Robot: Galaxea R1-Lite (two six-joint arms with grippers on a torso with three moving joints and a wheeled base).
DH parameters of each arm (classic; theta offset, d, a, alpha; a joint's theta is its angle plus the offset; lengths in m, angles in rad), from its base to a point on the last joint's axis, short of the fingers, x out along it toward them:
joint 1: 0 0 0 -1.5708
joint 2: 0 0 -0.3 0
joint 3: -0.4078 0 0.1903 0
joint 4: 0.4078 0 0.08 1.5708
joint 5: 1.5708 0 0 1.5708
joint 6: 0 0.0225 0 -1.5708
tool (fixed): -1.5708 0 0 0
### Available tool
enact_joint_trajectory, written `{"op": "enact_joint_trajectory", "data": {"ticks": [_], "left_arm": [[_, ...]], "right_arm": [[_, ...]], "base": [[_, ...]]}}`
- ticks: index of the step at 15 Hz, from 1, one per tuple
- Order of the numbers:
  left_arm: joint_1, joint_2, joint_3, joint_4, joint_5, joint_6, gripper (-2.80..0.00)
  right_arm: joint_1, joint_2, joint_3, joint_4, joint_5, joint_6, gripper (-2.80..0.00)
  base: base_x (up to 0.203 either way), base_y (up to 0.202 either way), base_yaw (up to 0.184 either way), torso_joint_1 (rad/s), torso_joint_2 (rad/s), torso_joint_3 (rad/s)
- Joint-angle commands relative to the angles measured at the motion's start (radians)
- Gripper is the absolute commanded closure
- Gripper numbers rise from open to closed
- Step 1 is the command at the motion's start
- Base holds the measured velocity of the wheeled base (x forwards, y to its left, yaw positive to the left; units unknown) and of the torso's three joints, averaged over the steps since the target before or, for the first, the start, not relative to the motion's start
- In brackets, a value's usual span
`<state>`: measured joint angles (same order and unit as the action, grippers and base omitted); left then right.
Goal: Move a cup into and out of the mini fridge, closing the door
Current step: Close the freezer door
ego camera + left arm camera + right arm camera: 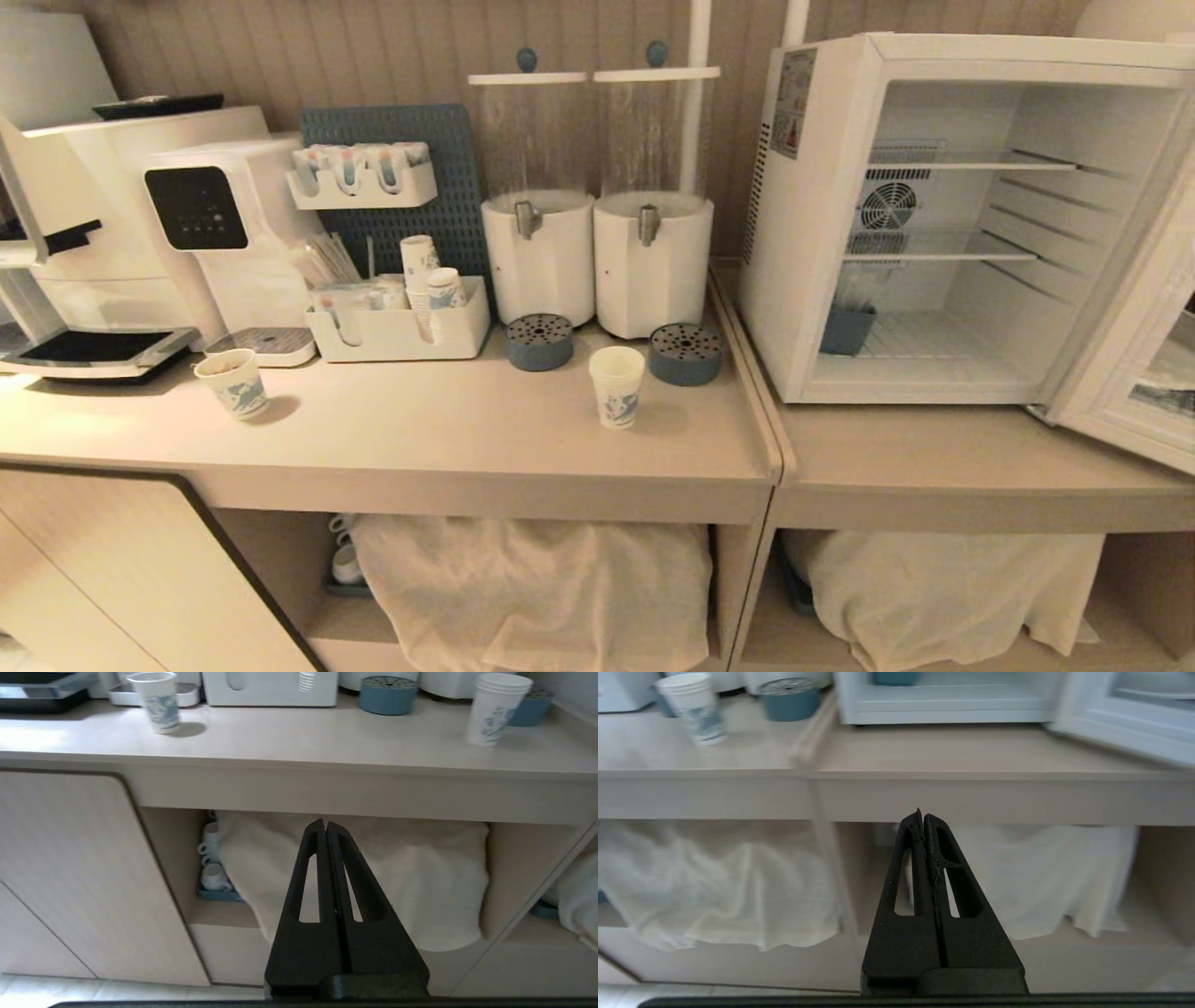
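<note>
Cup, tall white paper (616,385), upright on desk (448,420), left of open white mini fridge (943,215); above both grippers, jaws shut, empty; left gripper nearer than right gripper.

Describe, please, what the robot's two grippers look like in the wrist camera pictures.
Both look alike. The left gripper is matte black, with two long fingers tapering to a point, each pierced by a narrow slot, rising from a broad black base. The right gripper has the same shape and colour, though its inner finger edges look frayed and rough. No cables or markings show.
</note>
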<state>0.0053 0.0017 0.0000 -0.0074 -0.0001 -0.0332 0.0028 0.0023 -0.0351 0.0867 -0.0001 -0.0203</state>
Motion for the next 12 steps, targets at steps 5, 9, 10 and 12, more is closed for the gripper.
{"op": "enact_joint_trajectory", "data": {"ticks": [5,9,10,12], "left_arm": [[0.001,0.001,0.002,0.000,0.000,-0.001,0.00],[0.001,0.001,0.002,0.000,0.000,-0.001,0.00],[0.001,0.001,0.002,0.000,0.000,-0.001,0.00],[0.001,0.001,0.002,0.000,0.000,-0.001,0.00]], "right_arm": [[0.000,0.002,0.000,0.002,0.000,-0.001,0.00],[0.000,0.005,0.000,0.002,0.000,-0.001,0.00],[0.000,0.005,0.000,0.002,0.000,-0.001,0.00],[0.000,0.010,0.000,0.002,0.000,-0.001,0.00]], "base": [[0.000,-0.198,-0.010,0.001,0.00,0.004],[0.000,-0.190,-0.008,0.003,0.00,0.002],[0.000,-0.192,-0.011,-0.001,0.00,0.002],[0.000,-0.191,-0.007,0.003,0.00,0.011]]}}
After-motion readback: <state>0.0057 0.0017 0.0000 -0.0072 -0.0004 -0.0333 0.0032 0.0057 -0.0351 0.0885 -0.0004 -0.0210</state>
